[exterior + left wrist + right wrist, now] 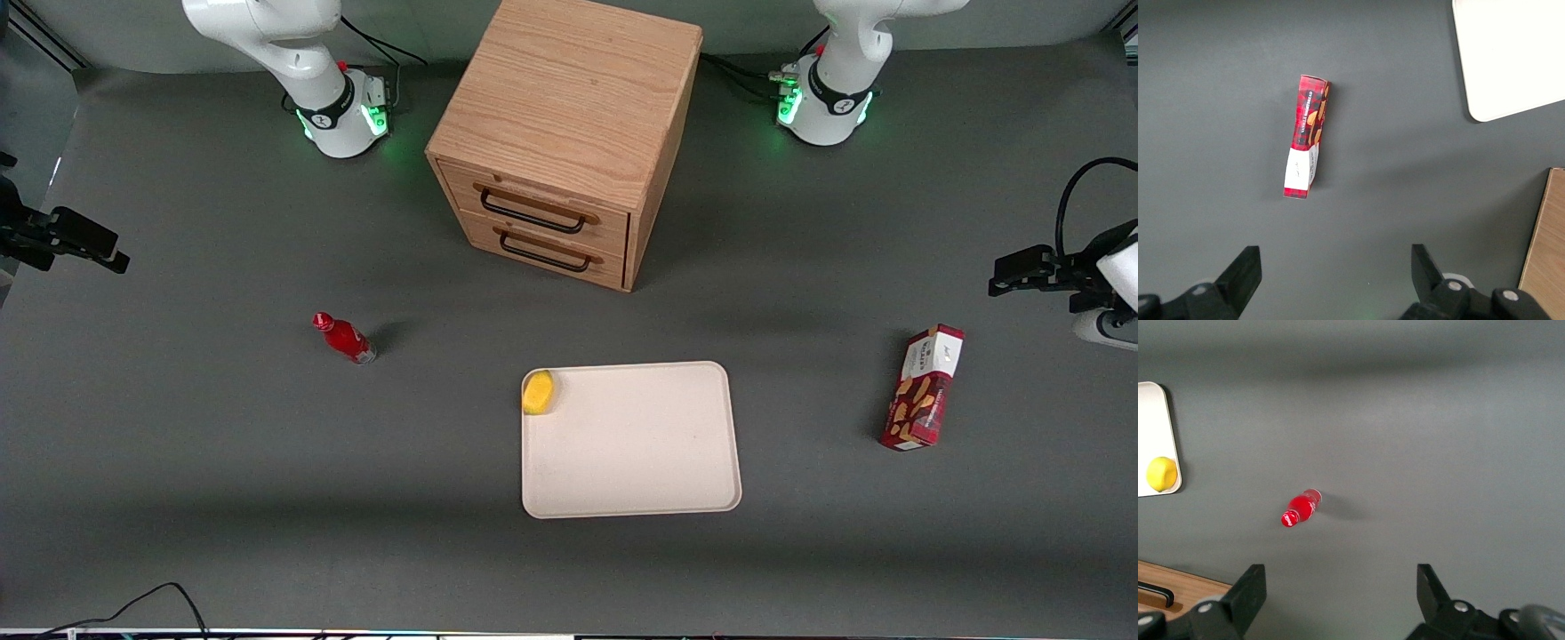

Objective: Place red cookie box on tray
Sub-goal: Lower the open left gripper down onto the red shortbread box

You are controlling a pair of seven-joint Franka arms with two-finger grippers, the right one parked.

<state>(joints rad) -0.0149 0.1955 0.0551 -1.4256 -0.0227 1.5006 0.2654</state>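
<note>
- The hand (1331, 273) hangs high over the working arm's end of the desk, fingers spread wide apart with nothing between them; in the front view it shows as a dark shape (1036, 271) at the picture's edge.
- The red cookie box (925, 388) sits on the desk below the hand and a little nearer the front camera, well apart from the fingers.
- In the wrist view the box (1306, 146) points its white end at the hand, so its long axis runs roughly in line with the hand's reach and the finger gap spans its narrow width. In my judgement a descent with little or no turning would bracket the slim sides.
- The working arm is plainly the nearer of the two to the box.
- The tray (658, 462) lies flat at mid-desk, well apart from the box toward the parked arm's end; the box is not yet on it.
- A yellow fruit (538, 392) sits in the tray's corner closest to the cabinet; the rest of the tray is bare.
- A wooden cabinet (569, 116) with two drawers stands farther from the front camera than the tray.
- A small red bottle (345, 338) stands toward the parked arm's end.
- The desk (222, 444) is a plain dark grey mat.
</note>
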